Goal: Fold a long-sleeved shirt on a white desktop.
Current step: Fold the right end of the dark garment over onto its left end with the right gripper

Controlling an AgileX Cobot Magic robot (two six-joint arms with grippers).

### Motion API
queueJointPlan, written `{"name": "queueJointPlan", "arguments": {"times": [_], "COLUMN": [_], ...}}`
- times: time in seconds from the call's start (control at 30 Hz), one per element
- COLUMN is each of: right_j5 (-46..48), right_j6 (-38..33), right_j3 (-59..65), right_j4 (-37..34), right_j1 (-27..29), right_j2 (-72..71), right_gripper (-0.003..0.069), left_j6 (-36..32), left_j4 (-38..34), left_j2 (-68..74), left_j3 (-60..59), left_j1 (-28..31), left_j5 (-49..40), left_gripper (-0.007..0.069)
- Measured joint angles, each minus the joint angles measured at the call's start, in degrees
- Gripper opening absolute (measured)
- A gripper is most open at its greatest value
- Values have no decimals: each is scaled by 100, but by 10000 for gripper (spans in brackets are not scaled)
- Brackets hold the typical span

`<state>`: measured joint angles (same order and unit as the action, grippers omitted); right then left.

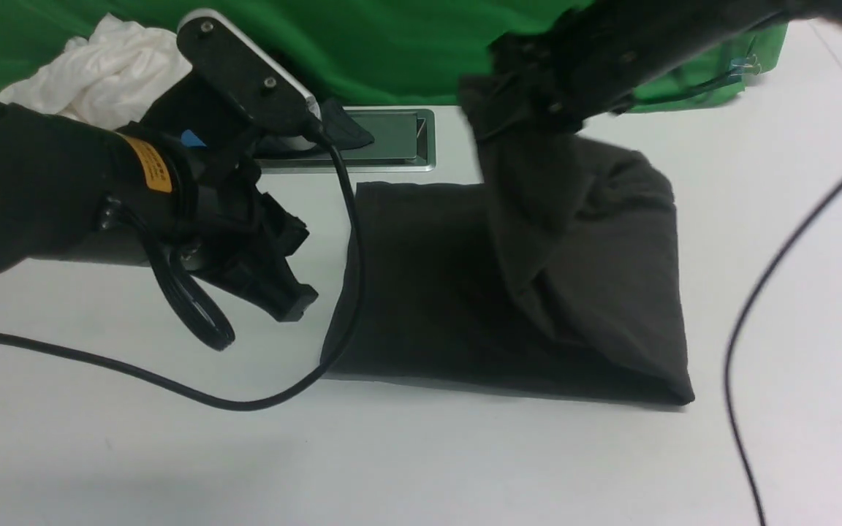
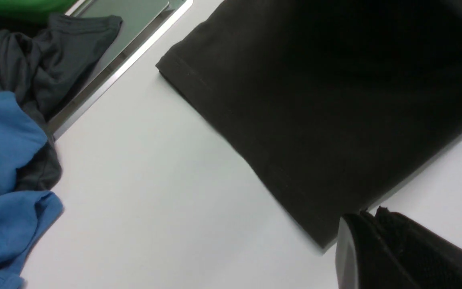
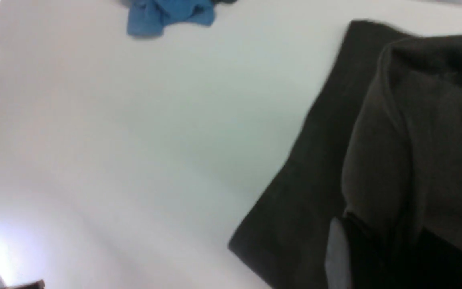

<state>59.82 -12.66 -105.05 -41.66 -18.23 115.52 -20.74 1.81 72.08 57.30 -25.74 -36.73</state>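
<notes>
Shirt first: your big dark brownish-black cotton long-sleeved shirt (image 1: 450, 292) lies partly folded on the smooth white desktop (image 1: 465, 460), just in front of the silver metal cable hatch (image 1: 392, 139).

Your front view shows the right gripper (image 1: 520, 102) pinching a bunch of the shirt and lifting it up beside the hatch. The right wrist view shows the raised cloth (image 3: 407, 132) and one blurry fingertip (image 3: 337, 253) pressed into it.

Your left gripper (image 1: 286, 274) hangs over bare desktop, just beside the shirt's left edge. It holds nothing. Its fingers are almost pressed together, though the left wrist view cuts them off at the corner.

The wrist views show a crumpled blue garment (image 2: 2, 180), and the front view shows a bit of it. The left wrist view also shows a smaller dark grey garment (image 2: 34, 60) lying partly on the hatch. Only the front view shows the crumpled white cloth (image 1: 107, 66); the green cloth (image 1: 392, 44) behind the hatch also shows in the left wrist view.

You can see a yellow sticker (image 1: 152, 165) on the left arm, but its writing is too small to read.
</notes>
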Motion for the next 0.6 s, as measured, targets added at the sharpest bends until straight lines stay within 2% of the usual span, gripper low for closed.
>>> {"name": "queueJointPlan", "arguments": {"times": [0.2, 0.47, 0.57, 0.6], "right_j5": [18, -458, -691, -812], "right_j6": [123, 331, 422, 481], "right_j3": [-456, -636, -643, -643], "right_j4": [-176, -246, -422, -512], "right_j1": [-377, -581, -599, -617], "right_j2": [484, 1019, 1169, 1247], "right_gripper": [125, 125, 143, 171], "left_j6": [463, 582, 582, 582], "left_j4": [504, 536, 508, 469], "left_j2": [0, 0, 0, 0], "left_j3": [0, 0, 0, 0], "left_j1": [0, 0, 0, 0], "left_j5": [-76, -84, -84, -84], "left_gripper": [50, 50, 50, 50]}}
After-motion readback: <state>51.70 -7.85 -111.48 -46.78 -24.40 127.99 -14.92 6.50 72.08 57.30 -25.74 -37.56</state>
